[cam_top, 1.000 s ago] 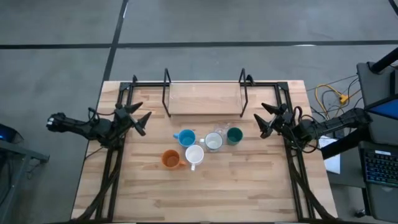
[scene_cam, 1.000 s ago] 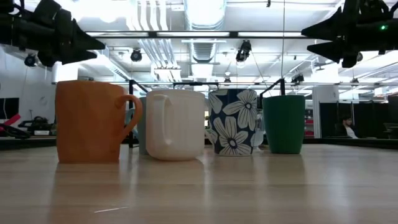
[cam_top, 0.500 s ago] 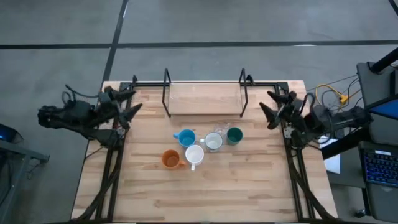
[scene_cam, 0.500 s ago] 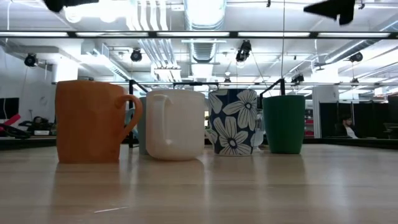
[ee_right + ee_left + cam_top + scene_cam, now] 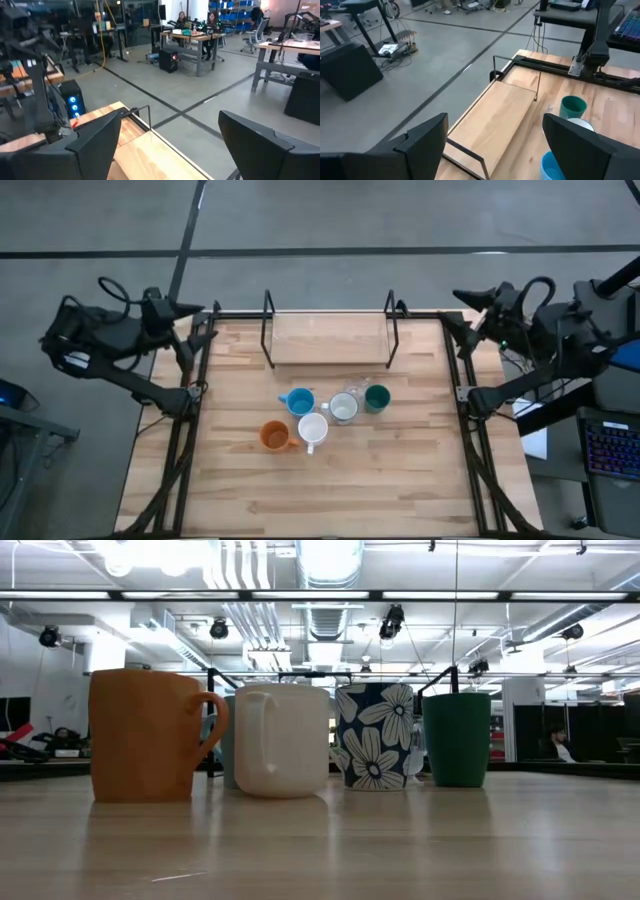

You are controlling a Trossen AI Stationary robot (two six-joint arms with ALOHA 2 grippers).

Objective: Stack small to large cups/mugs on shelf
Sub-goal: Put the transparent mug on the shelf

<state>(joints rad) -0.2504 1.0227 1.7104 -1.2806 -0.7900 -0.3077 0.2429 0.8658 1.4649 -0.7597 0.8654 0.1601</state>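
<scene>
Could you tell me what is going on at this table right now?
Nothing is being handled at the moment. The left gripper and the right gripper are both open and empty, held out by the table's far corners. The cups stand clustered mid-table: orange, white, light blue, a floral one, a clear glass and dark green. The shelf at the far edge has nothing on it, so stacking has not begun.

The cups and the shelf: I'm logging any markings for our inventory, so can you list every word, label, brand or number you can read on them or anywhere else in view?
None can be read.
The floral mug carries only white flowers on dark blue, no lettering.
The orange mug, white mug and dark green cup are plain.
The shelf shows bare wood.
Room signs, if any, are too small to read.
</scene>
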